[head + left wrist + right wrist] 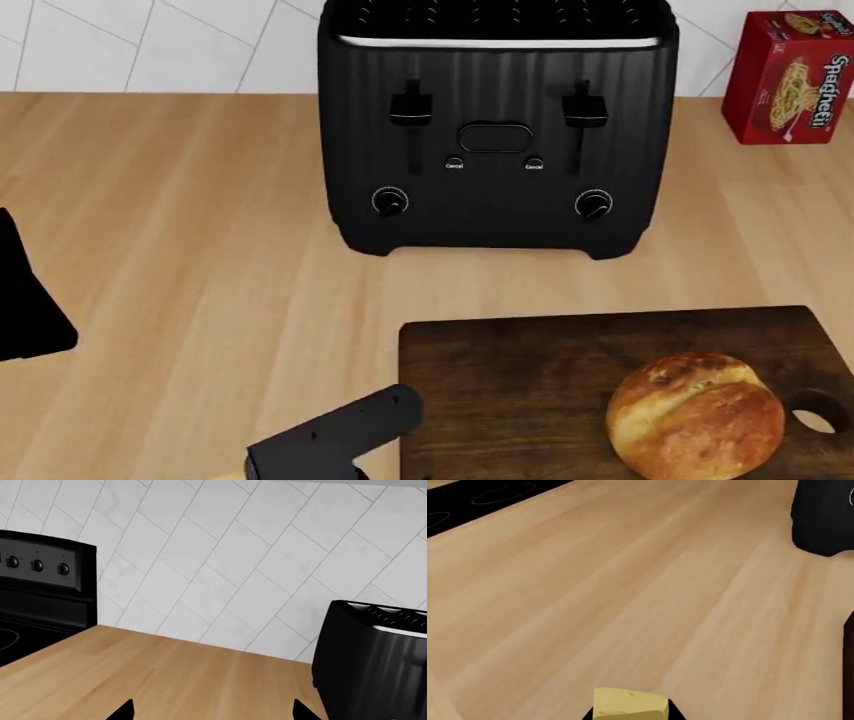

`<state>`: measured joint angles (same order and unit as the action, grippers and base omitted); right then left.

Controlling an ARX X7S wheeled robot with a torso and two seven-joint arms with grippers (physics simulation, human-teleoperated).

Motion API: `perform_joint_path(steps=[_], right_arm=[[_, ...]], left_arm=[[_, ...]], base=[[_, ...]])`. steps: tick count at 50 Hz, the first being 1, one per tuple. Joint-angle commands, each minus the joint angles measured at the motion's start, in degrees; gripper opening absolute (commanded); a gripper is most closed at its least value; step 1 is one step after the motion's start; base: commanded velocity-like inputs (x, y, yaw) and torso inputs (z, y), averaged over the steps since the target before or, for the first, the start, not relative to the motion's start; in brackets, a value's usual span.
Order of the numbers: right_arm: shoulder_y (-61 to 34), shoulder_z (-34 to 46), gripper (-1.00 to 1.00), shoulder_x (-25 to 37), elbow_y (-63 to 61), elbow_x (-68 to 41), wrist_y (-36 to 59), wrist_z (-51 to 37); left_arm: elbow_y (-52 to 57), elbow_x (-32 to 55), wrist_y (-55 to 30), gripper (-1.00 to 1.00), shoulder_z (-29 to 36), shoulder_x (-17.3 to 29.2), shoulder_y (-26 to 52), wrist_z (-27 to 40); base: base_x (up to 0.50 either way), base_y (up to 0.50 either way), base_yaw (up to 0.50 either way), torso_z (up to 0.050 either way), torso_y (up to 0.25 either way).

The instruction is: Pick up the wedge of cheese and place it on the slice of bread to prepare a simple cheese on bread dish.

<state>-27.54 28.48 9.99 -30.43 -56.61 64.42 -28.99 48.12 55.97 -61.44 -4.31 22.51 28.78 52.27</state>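
Right pincer (630,716) clamped; left pincer (212,711) agape.

White tiled wall (267,555) behind a light wooden countertop (174,250).

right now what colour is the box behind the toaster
Red, with a spaghetti picture and white lettering; the box shows best in the head view.

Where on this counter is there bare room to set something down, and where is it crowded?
The widest free patch is the wooden counter left of the toaster, reaching toward the stove. A narrower strip lies between the toaster's front and the cutting board. The board's left half is bare; the bread roll fills its right. The spaghetti box crowds the far right corner.
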Motion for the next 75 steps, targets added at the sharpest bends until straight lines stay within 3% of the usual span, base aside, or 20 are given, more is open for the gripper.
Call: perform_joint_path(steps=[1, 17, 28, 41, 46, 48, 59, 67, 75], right_arm=[[-5.9, -14.5, -1.00, 0.4, -4.4, -12.8, 5.4, -10.8], [-5.0, -41.4, -1.00, -0.1, -5.3, -25.4, -12.8, -12.7], [-5.3, -49.0, -1.00, -1.0, -10.1, -27.2, -20.2, -14.0], [2.1, -57.6, -1.00, -5.7, -12.6, -23.2, -29.7, -13.4], [1.4, -57.3, -1.00, -5.1, -10.1, -26.8, -29.7, -16.8], [-0.8, -56.4, -1.00, -4.6, -7.0, -29.2, -28.9, -25.8], [-3.8, -47.7, -1.00, 2.6, -7.6, -15.8, -20.5, -35.2], [-6.1, -38.0, -1.00, 8.8, -4.9, -11.0, -10.7, -37.9], [-6.0, -36.1, -1.00, 8.9, -3.5, -10.2, -9.2, -39.4]], left_arm=[[-3.7, -1.3, 2.0, 1.00, -0.5, -1.0, 0.3, -0.4], [-4.0, -1.1, 2.5, 1.00, -0.1, -0.7, 0.0, -0.5], [-4.1, -1.0, 2.7, 1.00, 0.0, -0.5, 0.1, -0.2], [-3.9, -0.5, 2.7, 1.00, 0.0, -0.3, 0.1, 0.3], [-3.9, -0.4, 2.9, 1.00, 0.1, -0.2, 0.1, 0.3], [-4.0, -0.5, 3.0, 1.00, 0.1, -0.2, 0.1, 0.2], [-4.0, -0.4, 3.4, 1.00, 0.2, -0.1, 0.2, 0.3], [-4.1, -0.4, 3.7, 1.00, 0.3, 0.0, 0.1, 0.4], [-4.1, -0.4, 4.0, 1.00, 0.4, 0.1, 0.0, 0.4]], base=[[0.00, 0.00, 0.00, 0.000, 0.000], [0.00, 0.00, 0.00, 0.000, 0.000], [0.00, 0.00, 0.00, 0.000, 0.000], [0.00, 0.00, 0.00, 0.000, 0.000], [0.00, 0.00, 0.00, 0.000, 0.000], [0.00, 0.00, 0.00, 0.000, 0.000], [0.00, 0.00, 0.00, 0.000, 0.000], [0.00, 0.00, 0.00, 0.000, 0.000], [0.00, 0.00, 0.00, 0.000, 0.000]])
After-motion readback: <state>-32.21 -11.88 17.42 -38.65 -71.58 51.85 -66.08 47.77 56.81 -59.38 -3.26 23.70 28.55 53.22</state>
